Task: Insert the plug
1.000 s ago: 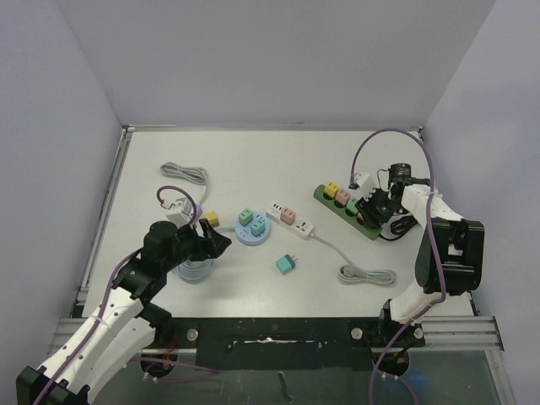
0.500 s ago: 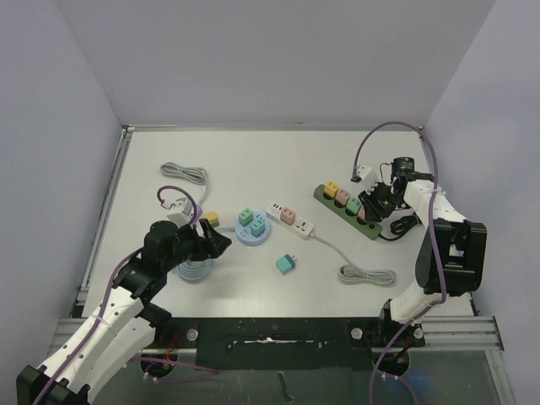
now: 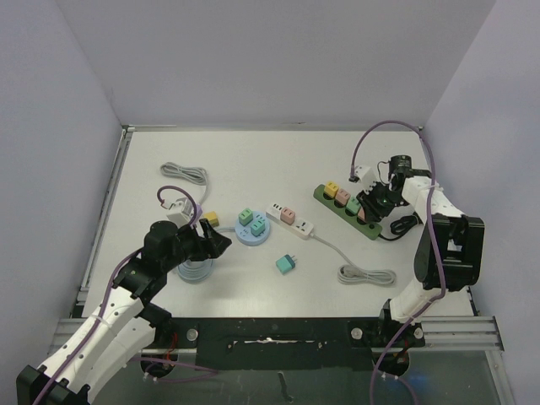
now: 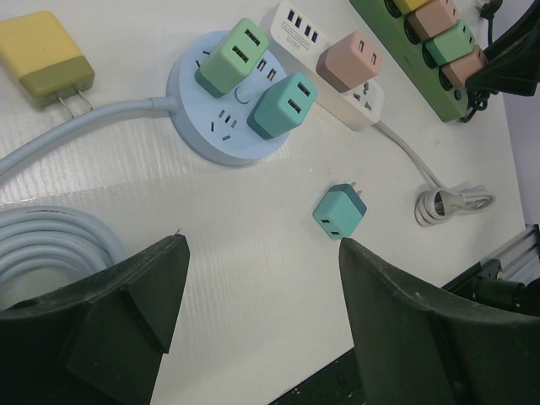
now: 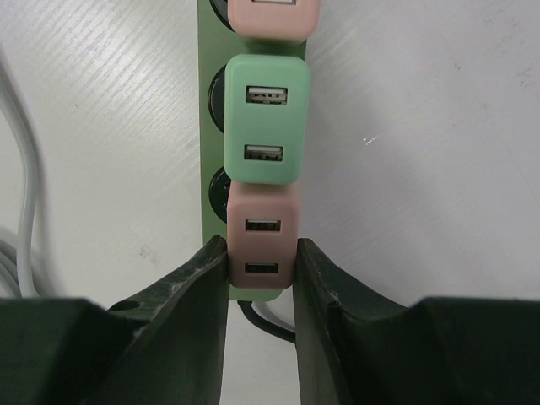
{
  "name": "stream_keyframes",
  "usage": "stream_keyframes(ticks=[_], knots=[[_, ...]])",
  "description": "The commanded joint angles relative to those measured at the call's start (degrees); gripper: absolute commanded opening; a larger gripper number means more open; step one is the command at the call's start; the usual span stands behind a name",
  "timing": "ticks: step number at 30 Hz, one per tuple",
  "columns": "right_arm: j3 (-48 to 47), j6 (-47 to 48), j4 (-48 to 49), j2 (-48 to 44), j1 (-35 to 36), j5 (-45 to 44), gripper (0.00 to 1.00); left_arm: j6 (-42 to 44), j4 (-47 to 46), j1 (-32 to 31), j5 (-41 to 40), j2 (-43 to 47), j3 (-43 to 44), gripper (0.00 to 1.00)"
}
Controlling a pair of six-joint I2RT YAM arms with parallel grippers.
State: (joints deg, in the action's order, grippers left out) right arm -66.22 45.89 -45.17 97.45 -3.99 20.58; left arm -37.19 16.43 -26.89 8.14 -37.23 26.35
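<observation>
The pink plug [image 5: 262,240] is clamped by the right gripper [image 5: 261,263] at the six-o'clock end of the green power strip [image 5: 208,143] in the wrist view, seemingly so it can be pressed squarely home; the left gripper [image 4: 257,270] is held wide apart and holds nothing.

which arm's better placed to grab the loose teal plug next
Left, probably. The left gripper is open and empty, and the teal plug lies just ahead of it in its wrist view. The right gripper is shut on a pink plug on the green strip.
</observation>
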Motion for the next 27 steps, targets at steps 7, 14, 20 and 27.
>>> stream_keyframes(ticks=[7,14,20,27], knots=[[2.21,1.73,3.89,2.72,1.46,0.39,0.19,0.76,-3.06,0.26,-0.36,0.67,0.52,0.7],[0.95,-0.8,4.03,-14.5,0.42,0.84,0.64,1.19,-3.45,0.29,-0.68,0.09,0.85,0.7],[4.76,-6.95,6.47,-23.34,3.33,-0.75,0.69,1.64,-3.51,0.35,-0.99,-1.5,1.89,0.7],[5.61,-34.44,10.89,-27.47,7.17,2.32,0.68,1.73,-3.75,0.35,-2.19,-2.77,3.45,0.7]])
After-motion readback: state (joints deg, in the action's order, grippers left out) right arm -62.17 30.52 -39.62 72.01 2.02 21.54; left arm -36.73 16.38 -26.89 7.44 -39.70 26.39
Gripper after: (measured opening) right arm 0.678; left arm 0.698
